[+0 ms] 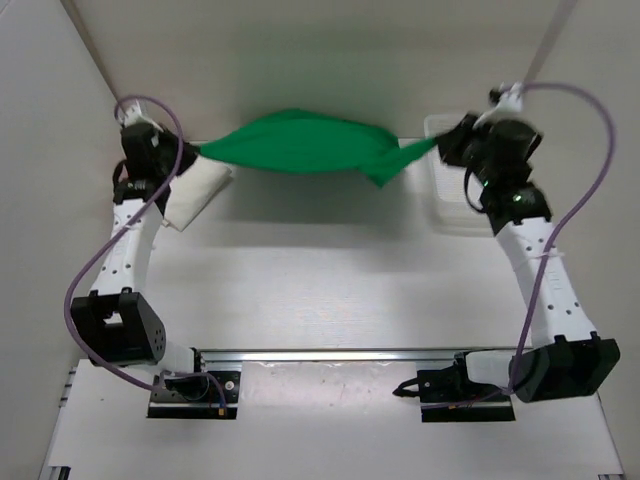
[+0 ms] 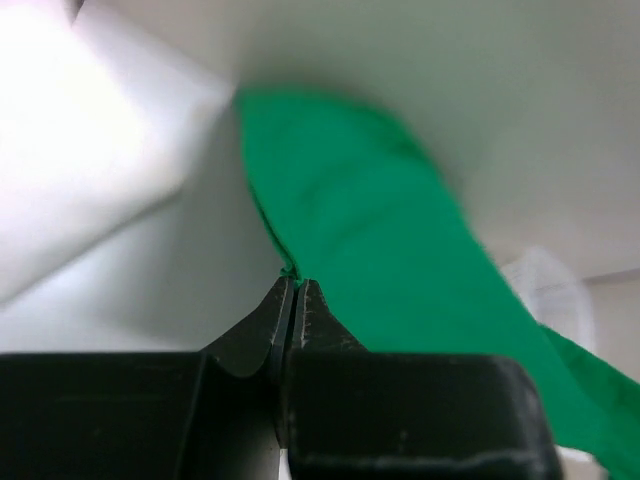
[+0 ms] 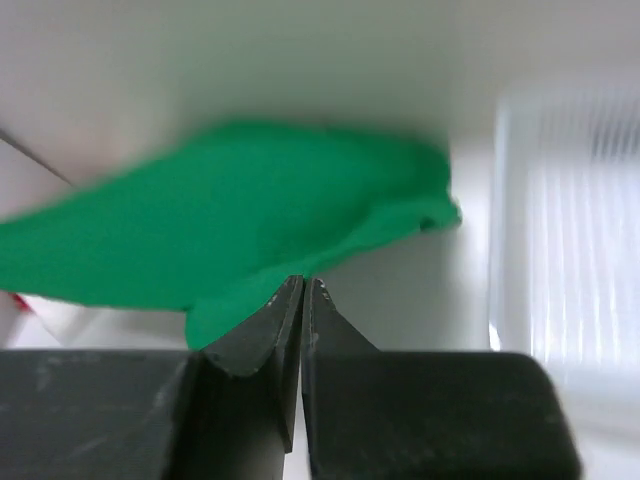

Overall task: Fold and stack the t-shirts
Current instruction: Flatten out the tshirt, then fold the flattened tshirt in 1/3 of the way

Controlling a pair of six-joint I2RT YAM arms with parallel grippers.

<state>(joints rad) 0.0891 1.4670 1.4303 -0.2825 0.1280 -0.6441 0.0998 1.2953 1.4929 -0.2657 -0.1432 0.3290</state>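
Left pincer (image 2: 293, 282): fingers pressed together, nipping the edge of the green t-shirt (image 1: 300, 142) right at the tips. Right pincer (image 3: 303, 282): same, fingers pressed together on the shirt's other end, a thin fold caught at the tips.

Green shirt is strung between the two pincers as one bunched band, lifted clear of the counter (image 1: 330, 290). It is widest midway between them and narrows to a twisted tail toward the right pincer. Its shadow falls on the counter on the arm-base side of it.

White t-shirt (image 1: 200, 190) lies flat on the counter just beside and partly under the left pincer, on its near side. White mesh basket (image 1: 447, 215) sits on the counter under and beside the right pincer, away from the left one.
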